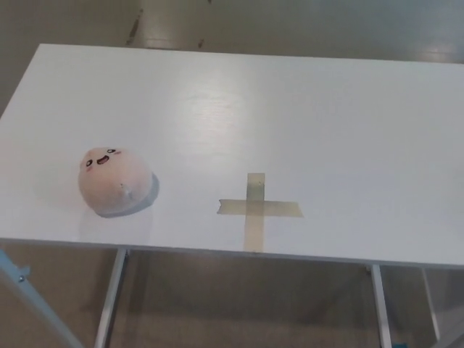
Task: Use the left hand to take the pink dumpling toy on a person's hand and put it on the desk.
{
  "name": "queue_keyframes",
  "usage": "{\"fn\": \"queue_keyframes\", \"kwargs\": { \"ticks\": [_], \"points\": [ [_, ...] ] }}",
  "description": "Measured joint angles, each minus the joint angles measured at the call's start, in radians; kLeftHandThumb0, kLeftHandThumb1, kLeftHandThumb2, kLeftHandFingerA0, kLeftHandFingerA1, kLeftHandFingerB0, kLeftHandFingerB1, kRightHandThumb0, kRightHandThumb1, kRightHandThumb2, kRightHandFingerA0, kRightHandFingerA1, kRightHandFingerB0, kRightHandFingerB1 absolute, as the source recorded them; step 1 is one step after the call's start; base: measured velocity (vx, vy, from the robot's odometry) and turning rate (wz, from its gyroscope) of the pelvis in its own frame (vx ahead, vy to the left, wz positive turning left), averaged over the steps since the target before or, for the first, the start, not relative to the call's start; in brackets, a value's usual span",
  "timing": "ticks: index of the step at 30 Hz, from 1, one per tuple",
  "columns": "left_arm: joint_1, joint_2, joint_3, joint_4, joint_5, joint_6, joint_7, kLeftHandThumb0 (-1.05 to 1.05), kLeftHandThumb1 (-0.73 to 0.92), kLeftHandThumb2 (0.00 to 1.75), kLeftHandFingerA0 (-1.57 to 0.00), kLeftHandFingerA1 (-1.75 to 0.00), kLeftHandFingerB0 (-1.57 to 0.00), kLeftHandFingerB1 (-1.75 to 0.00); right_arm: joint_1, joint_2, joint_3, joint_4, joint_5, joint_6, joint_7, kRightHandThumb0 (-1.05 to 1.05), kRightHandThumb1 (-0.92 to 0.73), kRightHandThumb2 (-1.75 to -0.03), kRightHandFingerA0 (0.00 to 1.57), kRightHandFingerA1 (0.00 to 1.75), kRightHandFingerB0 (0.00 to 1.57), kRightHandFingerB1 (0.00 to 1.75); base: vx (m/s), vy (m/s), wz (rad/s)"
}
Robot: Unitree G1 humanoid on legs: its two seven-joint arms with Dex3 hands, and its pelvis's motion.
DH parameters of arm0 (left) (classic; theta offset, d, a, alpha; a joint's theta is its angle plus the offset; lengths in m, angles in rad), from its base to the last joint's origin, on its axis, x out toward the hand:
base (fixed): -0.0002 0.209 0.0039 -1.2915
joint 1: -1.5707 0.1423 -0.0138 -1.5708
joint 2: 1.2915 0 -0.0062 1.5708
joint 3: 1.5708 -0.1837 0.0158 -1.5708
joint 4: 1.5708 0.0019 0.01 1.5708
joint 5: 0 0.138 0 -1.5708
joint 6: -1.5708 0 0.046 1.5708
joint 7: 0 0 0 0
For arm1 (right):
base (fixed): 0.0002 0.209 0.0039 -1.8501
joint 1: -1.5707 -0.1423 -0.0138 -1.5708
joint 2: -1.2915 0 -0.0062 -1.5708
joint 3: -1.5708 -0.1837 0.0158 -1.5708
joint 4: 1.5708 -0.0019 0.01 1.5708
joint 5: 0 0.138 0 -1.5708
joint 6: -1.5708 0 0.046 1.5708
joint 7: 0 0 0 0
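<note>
The pink dumpling toy [112, 180], round with a small smiling face on its top, rests on the white desk [304, 123] near the front left. It sits alone, with nothing touching it. Neither of my hands shows in the head view, and no person's hand is visible.
A cross of tan tape [257, 209] is stuck to the desk near its front edge, to the right of the toy. Metal desk legs [110, 297] and brown floor show below the front edge.
</note>
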Motion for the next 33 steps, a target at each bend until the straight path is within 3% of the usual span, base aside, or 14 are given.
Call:
{"fn": "queue_keyframes", "kwargs": {
  "ticks": [3,4,6,7,8,9,11,12,17,18,21,22,33],
  "points": [
    [-0.008,0.013,-0.063,0.15,0.046,-0.053,0.018,-0.44,0.57,0.57,-0.82,-0.53,-0.75,-0.49,0.013,0.0,0.008,0.0,-0.001,0.0,0.0,-0.28,-0.72,-0.61,0.68,0.46,0.58,0.43,0.0,0.0,0.0],
    [-0.021,0.017,-0.09,0.215,0.068,-0.067,0.033,-0.52,0.54,0.62,-0.73,-0.5,-0.64,-0.46,0.019,0.0,0.01,0.001,-0.001,0.0,0.0,-0.27,-0.72,-0.61,0.68,0.46,0.58,0.43,0.0,0.0,0.0],
    [-0.042,0.02,-0.12,0.286,0.094,-0.081,0.054,-0.52,0.54,0.62,-0.73,-0.5,-0.64,-0.46,0.025,0.0,0.011,0.001,-0.001,0.0,0.0,-0.27,-0.72,-0.61,0.68,0.46,0.58,0.43,0.0,0.0,0.0],
    [-0.058,0.021,-0.137,0.327,0.109,-0.086,0.069,-0.52,0.64,0.6,-0.61,-0.42,-0.52,-0.38,0.027,0.0,0.012,0.001,-0.001,0.0,0.0,-0.27,-0.72,-0.61,0.68,0.46,0.59,0.43,0.0,0.0,0.0],
    [-0.075,0.023,-0.154,0.37,0.125,-0.089,0.085,-0.62,0.64,0.64,-0.53,-0.41,-0.42,-0.37,0.028,0.0,0.013,0.002,0.0,0.0,0.0,-0.27,-0.72,-0.61,0.68,0.45,0.59,0.43,0.0,0.0,0.0],
    [-0.083,0.023,-0.162,0.386,0.134,-0.089,0.093,-0.68,0.69,1.05,-0.35,-0.52,-0.17,-0.42,0.029,0.0,0.013,0.001,0.0,0.0,0.0,-0.27,-0.72,-0.61,0.68,0.45,0.59,0.43,0.0,0.0,0.0],
    [-0.155,0.037,-0.219,0.502,0.178,-0.088,0.136,-0.68,0.69,1.05,-0.35,-0.52,-0.17,-0.42,0.033,0.0,0.013,0.001,0.0,0.0,0.0,-0.27,-0.72,-0.61,0.68,0.45,0.59,0.43,0.0,0.0,0.0],
    [-0.173,0.042,-0.233,0.528,0.187,-0.087,0.143,-0.78,0.92,0.7,-0.31,-0.32,-0.25,-0.3,0.034,0.0,0.013,0.001,0.001,0.0,0.0,-0.27,-0.72,-0.61,0.68,0.45,0.59,0.43,0.0,0.0,0.0],
    [-0.306,0.062,-0.326,0.709,0.239,-0.068,0.184,-0.79,0.92,0.71,-0.26,-0.31,-0.14,-0.27,0.04,0.001,0.015,0.001,0.001,0.0,-0.001,-0.27,-0.72,-0.61,0.67,0.45,0.6,0.43,0.0,0.0,0.0],
    [-0.369,0.068,-0.366,0.795,0.262,-0.058,0.202,-0.79,0.78,0.97,-0.21,-0.41,-0.14,-0.38,0.042,0.001,0.017,0.001,0.001,0.0,-0.001,-0.26,-0.72,-0.61,0.66,0.45,0.59,0.43,0.0,0.0,0.0],
    [-0.447,0.069,-0.408,0.906,0.283,-0.041,0.225,-0.78,0.78,0.97,-0.21,-0.41,-0.15,-0.38,0.043,0.001,0.018,0.001,0.001,0.0,-0.002,-0.26,-0.72,-0.61,0.65,0.44,0.58,0.43,0.0,0.0,0.0],
    [-0.472,0.069,-0.423,0.947,0.293,-0.035,0.234,-0.76,0.91,0.71,-0.3,-0.32,-0.18,-0.28,0.044,0.001,0.019,0.001,0.001,0.0,-0.002,-0.26,-0.72,-0.61,0.65,0.44,0.58,0.43,0.0,0.0,0.0],
    [-0.656,0.06,-0.558,1.364,0.368,0.001,0.374,-0.71,0.92,0.68,-0.37,-0.33,-0.23,-0.28,0.053,0.001,0.019,0.0,0.001,-0.015,-0.005,-0.27,-0.72,-0.62,0.62,0.44,0.57,0.43,0.0,0.0,0.0]
  ]
}}
